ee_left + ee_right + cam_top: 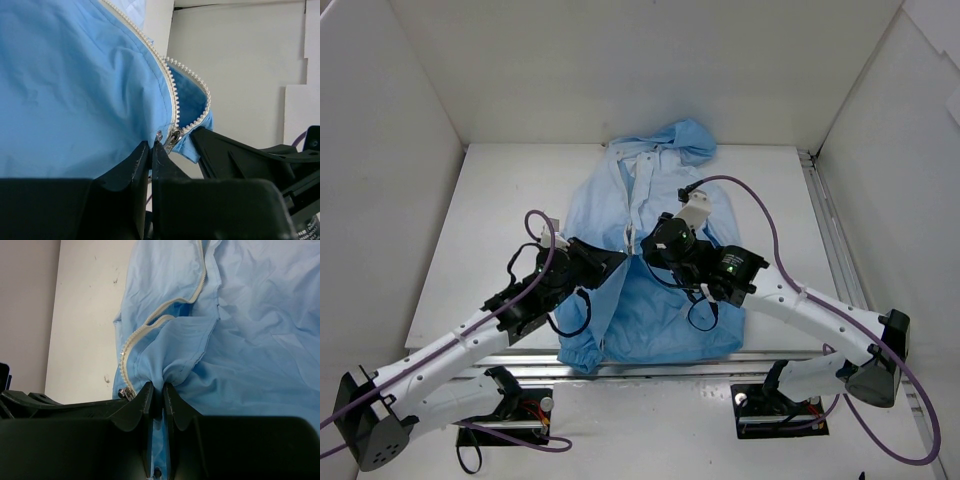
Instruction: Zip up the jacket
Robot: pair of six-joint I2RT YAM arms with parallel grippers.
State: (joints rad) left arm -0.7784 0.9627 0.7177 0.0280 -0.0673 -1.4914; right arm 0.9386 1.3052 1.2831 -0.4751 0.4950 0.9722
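White table (470, 250), jacket (660, 310) spread — my left gripper (151, 147) holds the zipper's pull tab and my right gripper (156, 388) clamps its fabric by the slider (172, 136).

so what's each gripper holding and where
Both hold the jacket: left gripper pinches the zipper slider's pull tab, right gripper pinches bunched fabric beside it.

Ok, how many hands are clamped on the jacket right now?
2. The left hand pinches the pull tab of the zipper slider. The right hand pinches a bunched fold of fabric just across the zipper. Neither is hidden.
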